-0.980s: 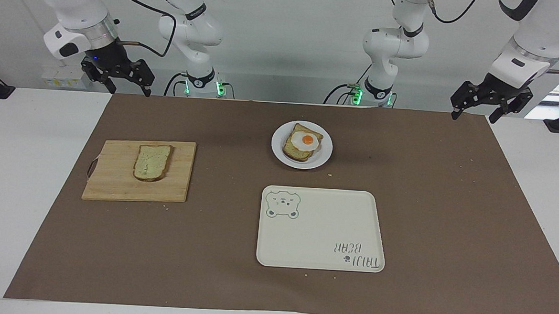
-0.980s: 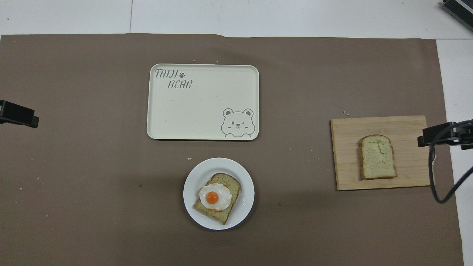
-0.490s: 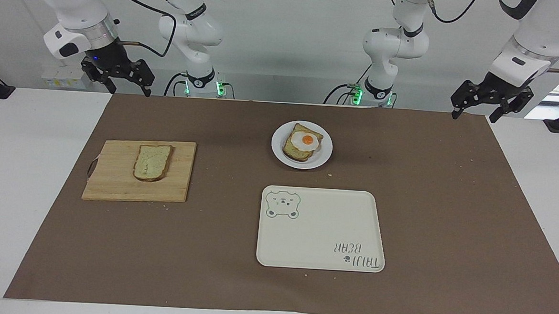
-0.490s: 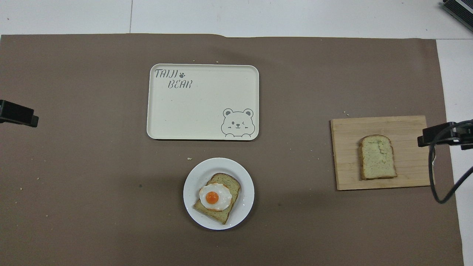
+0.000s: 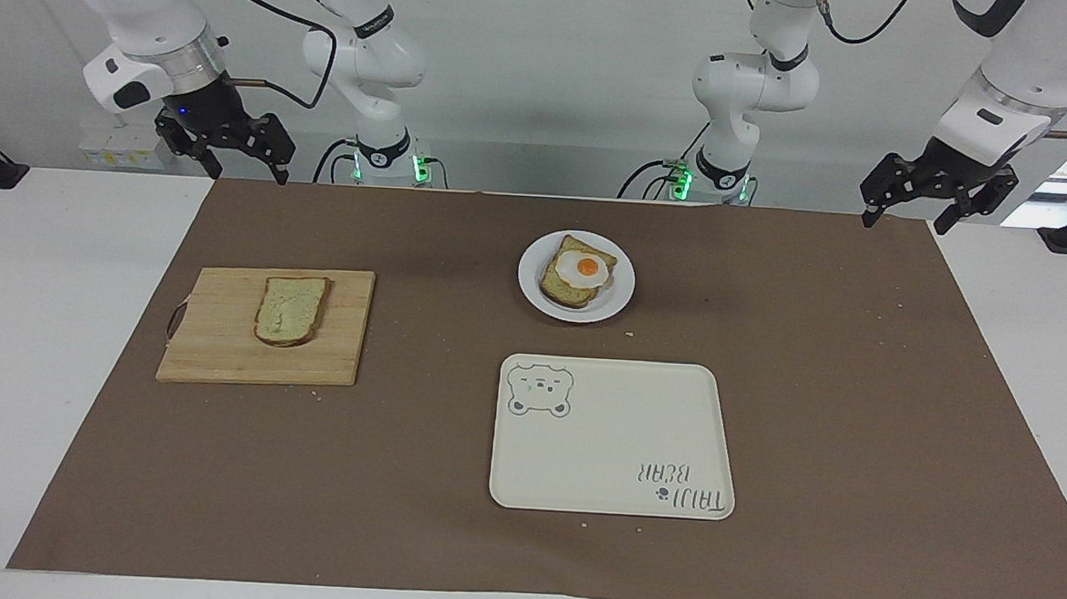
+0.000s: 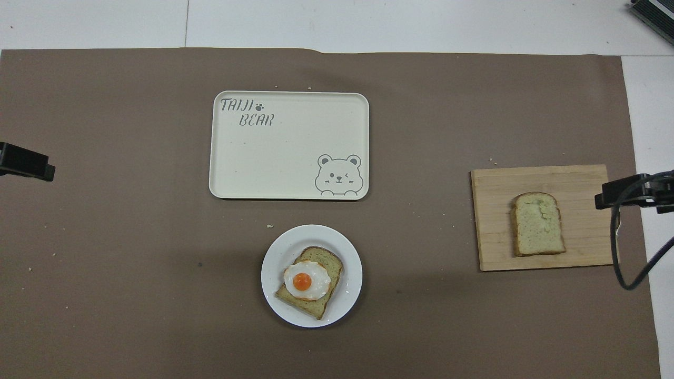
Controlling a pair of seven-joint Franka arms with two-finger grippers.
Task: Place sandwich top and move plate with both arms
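The sandwich top [image 5: 291, 310], a plain bread slice, lies on the wooden cutting board [image 5: 221, 342] toward the right arm's end; it also shows in the overhead view [image 6: 538, 223]. The small white plate [image 5: 620, 297] holds a bread slice with a fried egg [image 5: 579, 271] near the robots at mid-table; the plate [image 6: 276, 252] shows from overhead too. My right gripper [image 5: 248, 175] hangs open and empty in the air high above the board's outer end. My left gripper [image 5: 903, 220] hangs open and empty over the mat's side, about midway along it, at the left arm's end.
A cream rectangular tray with a bear drawing [image 5: 613, 436] lies farther from the robots than the plate, also seen from overhead [image 6: 289, 152]. A brown mat [image 5: 821, 397] covers the table. Crumbs are scattered on it.
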